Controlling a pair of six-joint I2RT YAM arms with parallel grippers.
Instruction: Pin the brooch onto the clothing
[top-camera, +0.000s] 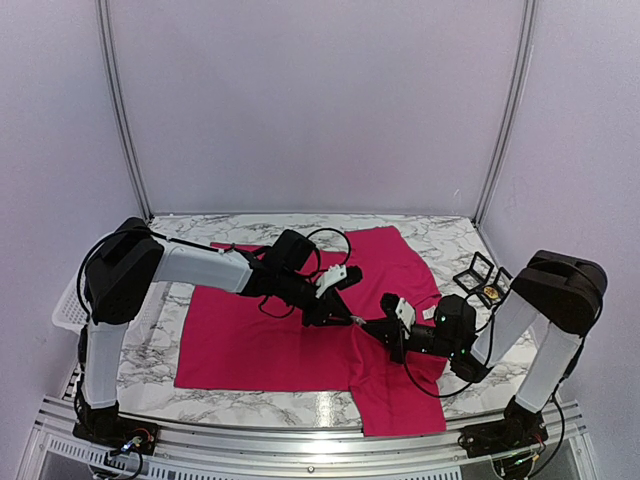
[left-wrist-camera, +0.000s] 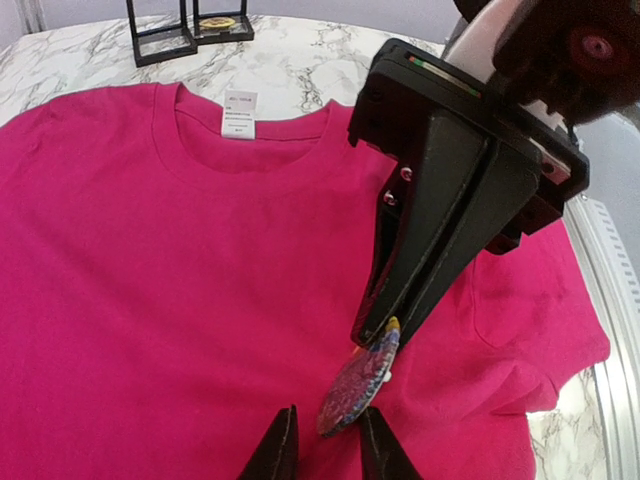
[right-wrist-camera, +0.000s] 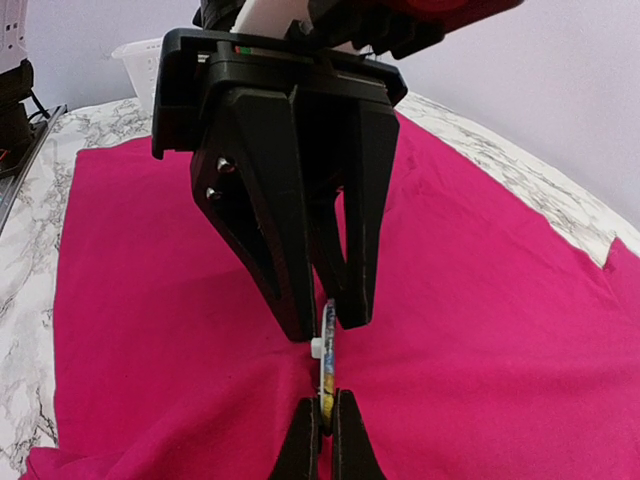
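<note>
The crimson-pink T-shirt (top-camera: 250, 345) lies flat on the marble table, its white neck label (left-wrist-camera: 238, 112) at the far side in the left wrist view. The round multicoloured brooch (left-wrist-camera: 358, 382) stands on edge just above the shirt's middle, with a white clasp on its back (right-wrist-camera: 316, 348). My right gripper (right-wrist-camera: 327, 437) is shut on the brooch's rim; in the left wrist view it (left-wrist-camera: 385, 335) grips the brooch's upper end. My left gripper (left-wrist-camera: 325, 452) is open, its fingers straddling the brooch's other end, and it comes down from above in the right wrist view (right-wrist-camera: 328, 322). Both grippers meet at the centre (top-camera: 352, 320).
Two small black display stands (top-camera: 482, 275), one holding a gold item, stand at the table's right edge behind the right arm; they also show in the left wrist view (left-wrist-camera: 188, 28). A white basket (top-camera: 65, 305) sits on the table at its left edge. The shirt fabric (right-wrist-camera: 500, 300) puckers slightly under the brooch.
</note>
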